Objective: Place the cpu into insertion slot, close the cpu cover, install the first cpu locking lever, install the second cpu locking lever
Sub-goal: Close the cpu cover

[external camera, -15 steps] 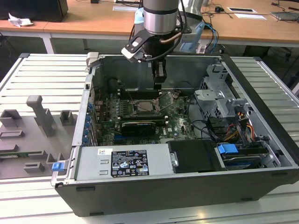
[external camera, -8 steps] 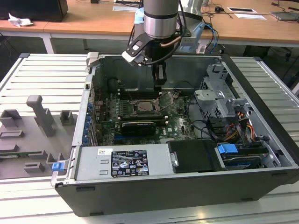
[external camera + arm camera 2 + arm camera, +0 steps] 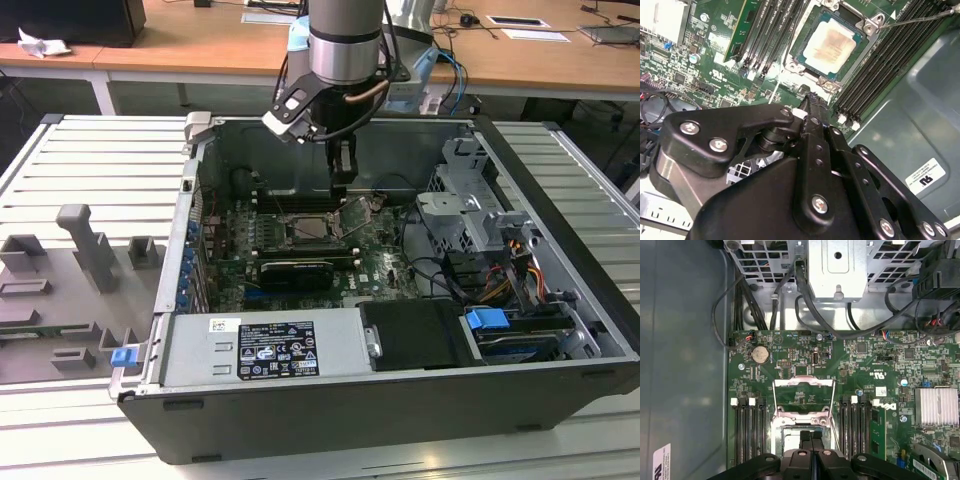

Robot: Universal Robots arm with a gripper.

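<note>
A large dark-grey computer tower case (image 3: pixel 400 425) lies open on its side on a pale slatted metal table (image 3: pixel 90 170). A green motherboard (image 3: pixel 790 350) covers the case's floor. The black 2-fingered gripper (image 3: pixel 810 436) hangs over the board's middle, its fingers pressed together with nothing between them. The cpu cover (image 3: pixel 804 382), a thin silver square frame plate, stands open beside the insertion slot (image 3: pixel 872 25). That slot is a silver-rimmed square socket between 2 banks of long black memory slots (image 3: pixel 747 430). The cpu (image 3: pixel 832 44), a small flat pale-tan square chip, lies seated in the socket. A thin wire lever (image 3: pixel 920 17) stands off the socket's corner.
</note>
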